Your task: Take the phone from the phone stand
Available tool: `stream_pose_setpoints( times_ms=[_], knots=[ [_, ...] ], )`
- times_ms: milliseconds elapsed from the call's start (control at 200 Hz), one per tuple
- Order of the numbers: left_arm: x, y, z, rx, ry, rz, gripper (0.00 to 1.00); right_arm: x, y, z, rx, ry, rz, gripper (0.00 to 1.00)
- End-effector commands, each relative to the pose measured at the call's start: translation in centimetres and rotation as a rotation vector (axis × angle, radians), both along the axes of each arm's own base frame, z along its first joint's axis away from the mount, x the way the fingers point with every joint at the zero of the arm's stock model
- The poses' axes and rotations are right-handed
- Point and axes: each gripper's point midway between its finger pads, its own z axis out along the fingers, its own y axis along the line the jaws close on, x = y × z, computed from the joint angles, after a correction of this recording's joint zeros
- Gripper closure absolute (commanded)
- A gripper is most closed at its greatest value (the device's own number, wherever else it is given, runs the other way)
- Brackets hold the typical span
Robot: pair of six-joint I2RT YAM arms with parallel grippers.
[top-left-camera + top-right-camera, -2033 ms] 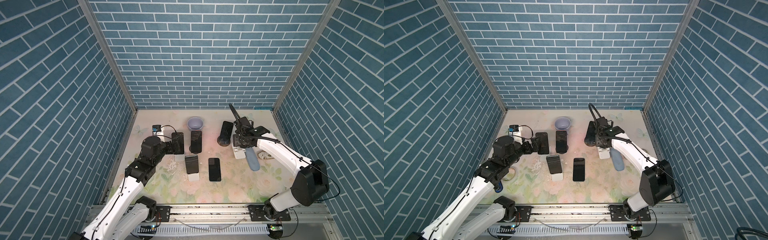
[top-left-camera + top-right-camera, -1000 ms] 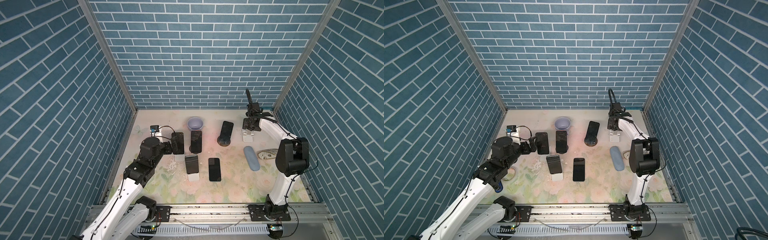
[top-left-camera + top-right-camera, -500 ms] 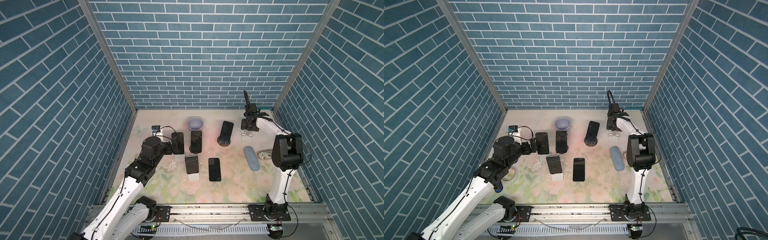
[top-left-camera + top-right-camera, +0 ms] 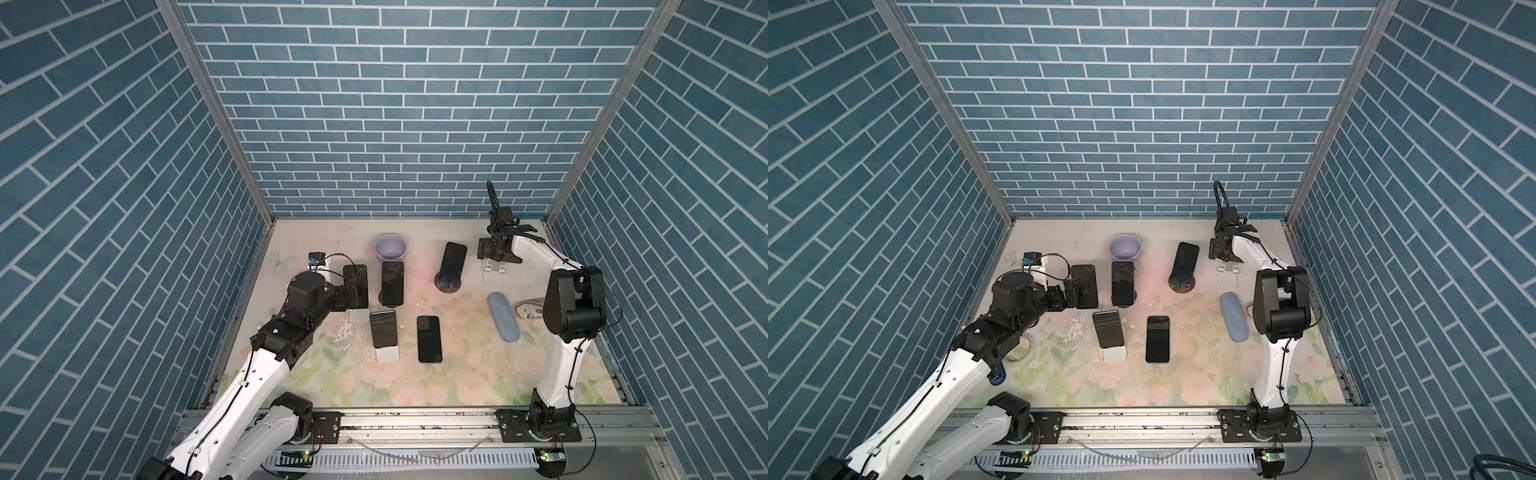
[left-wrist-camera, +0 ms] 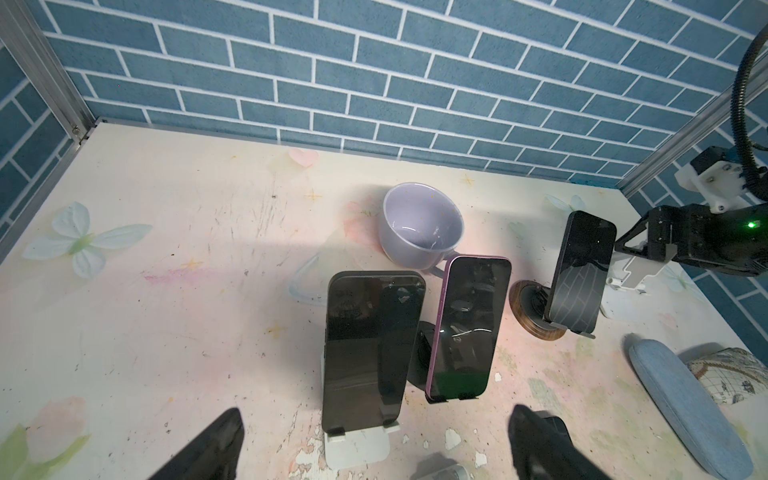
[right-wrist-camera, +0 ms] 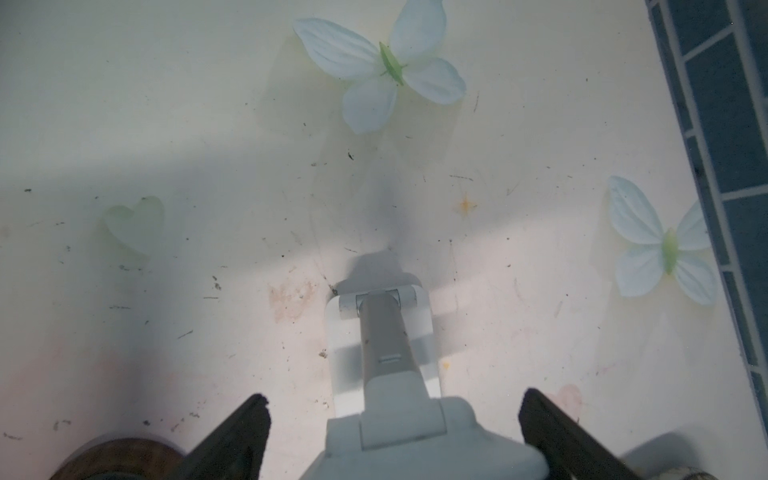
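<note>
**Both grippers released; black phone sits in its stand at the left**

Read the worktop (image 4: 457, 374) in the top views as a clock face, with twelve at the back wall. Near nine o'clock the left gripper (image 5: 376, 415) is released, its fingers (image 5: 216, 444) spread wide. The left wrist view frames the black phone (image 5: 370, 353) between them, untouched and leaning upright in its white stand (image 5: 357, 449).

Just at that phone's three o'clock, a purple-edged phone (image 5: 469, 328) leans in a dark stand (image 5: 419, 357). A lilac mug (image 4: 390, 248) sits at its twelve o'clock. Toward six o'clock of this pair, a third phone (image 4: 383, 329) rests on a pale stand (image 4: 387, 355). A flat phone (image 4: 429, 338) lies on the worktop just at that stand's three o'clock.

Toward one o'clock, a tilted phone (image 4: 453, 259) leans on a round-based stand (image 4: 446, 286).

Near two o'clock, the right gripper (image 6: 395, 397) hangs over an empty stand (image 6: 386, 353). It too is released, with one finger on either side of the stand and neither touching it. A blue case (image 4: 503, 316) lies at the empty stand's six o'clock.
</note>
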Motion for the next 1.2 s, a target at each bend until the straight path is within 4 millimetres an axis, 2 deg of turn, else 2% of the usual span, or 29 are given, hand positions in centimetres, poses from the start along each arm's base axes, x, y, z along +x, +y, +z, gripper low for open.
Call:
stream_pose_setpoints(
  times_ms=[0, 220, 425, 550, 790, 985, 1195],
  knots=[
    [0.0, 0.2, 0.8, -0.019, -0.005, 0.027, 0.0, -0.5, -0.5, 4.4, -0.017, -0.082, 0.007, 0.04],
    [-0.1, 1.4, 1.6, -0.045, -0.029, 0.102, 0.0, -2.9, -0.6, 7.5, -0.015, -0.152, 0.006, 0.04],
    [-0.3, 1.9, 1.5, -0.051, 0.013, 0.145, 0.0, -5.9, 1.9, 8.8, 0.007, -0.173, 0.061, 0.05],
    [-0.5, 2.2, 0.9, -0.059, 0.031, 0.17, 0.0, -7.5, 4.0, 8.4, 0.031, -0.168, 0.101, 0.05],
    [-2.1, 1.6, 2.0, 0.002, -0.027, 0.182, 0.0, -10.4, 7.3, 6.1, 0.158, -0.109, 0.12, 0.05],
    [-3.2, -0.3, 0.8, 0.086, 0.065, 0.17, 0.0, -12.2, 10.5, 5.5, 0.332, -0.102, 0.132, 0.06],
    [-5.0, -3.3, 0.2, 0.192, 0.13, 0.178, 0.0, -13.3, 10.9, 4.5, 0.333, -0.065, 0.146, 0.06]
  ],
)
